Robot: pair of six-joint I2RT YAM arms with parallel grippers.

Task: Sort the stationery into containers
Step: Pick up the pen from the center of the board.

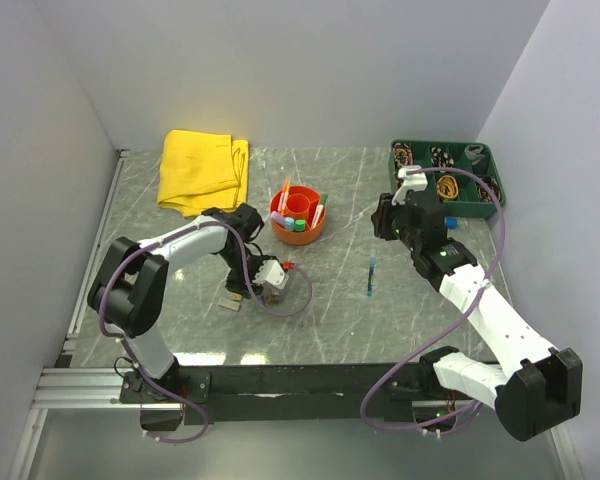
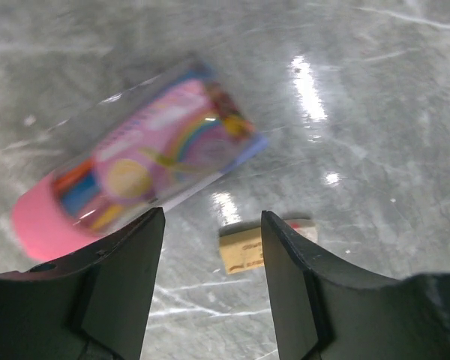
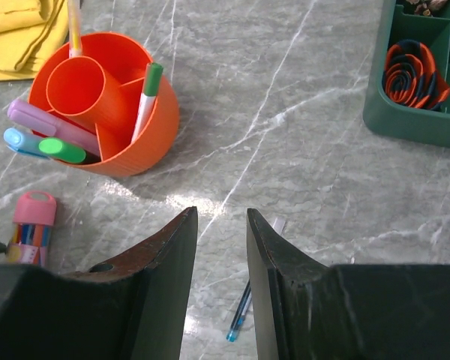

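Status: partly complete. The orange organiser (image 3: pixel 127 142) already holds several items in its outer ring: a lilac stick (image 3: pixel 37 118), a blue-capped marker (image 3: pixel 19 141), a green-capped marker (image 3: pixel 60 150) and a green-capped pen (image 3: pixel 146 97). At least four items remain on the tabletop (image 3: pixel 300 165): the pink-capped tube (image 2: pixel 135 176), a small tan block (image 2: pixel 244 251), a thin blue pen (image 3: pixel 240 309) and a small blue object beside the green tray.

Left claw (image 2: pixel 210 221): jaws wide apart, holding nothing. The tan block lies flat on the tabletop in the gap between the jaws, nearer the right-hand finger as the wrist view shows it. The pink-capped tube lies on its side just beyond the fingertips, cap toward the left of that view. Neither item appears to touch the claw.

Right claw (image 3: pixel 220 221): jaws a little apart, holding nothing. The blue pen lies under it, visible in the gap between the jaws, well apart from the organiser.
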